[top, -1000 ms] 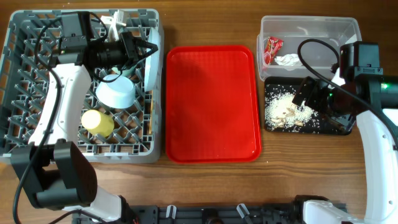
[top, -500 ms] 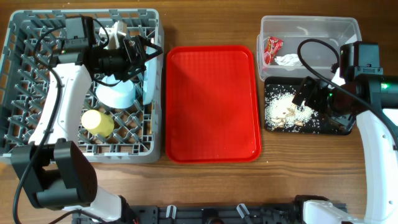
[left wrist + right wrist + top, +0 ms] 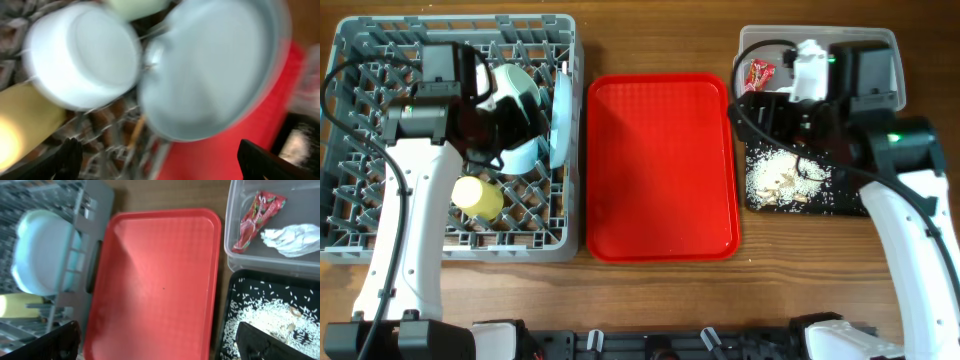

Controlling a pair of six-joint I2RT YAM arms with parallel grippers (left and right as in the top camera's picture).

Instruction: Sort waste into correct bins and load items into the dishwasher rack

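Note:
The dishwasher rack (image 3: 380, 238) fills the left of the table. In it a pale-blue plate (image 3: 561, 118) stands on edge, with two bowls (image 3: 516, 84) (image 3: 526, 157) and a yellow cup (image 3: 477, 196) beside it. My left gripper (image 3: 161, 161) hovers open above the bowls and holds nothing. At the far right, the clear tub (image 3: 865, 42) holds a red wrapper (image 3: 257, 214) and a white tissue (image 3: 290, 234). The black tray (image 3: 235, 292) holds rice crumbs (image 3: 267, 320). My right gripper (image 3: 160, 342) is open and empty over the tub's front left corner.
A large red serving tray (image 3: 662, 165) lies bare between the rack and the bins. My right arm (image 3: 880, 140) covers part of the tub and the black tray. Bare wood table (image 3: 650, 300) runs along the front.
My left gripper has opened, let go of the plate and drawn back; the plate now stands on edge in the rack. My right arm has swung back and left over the tub.

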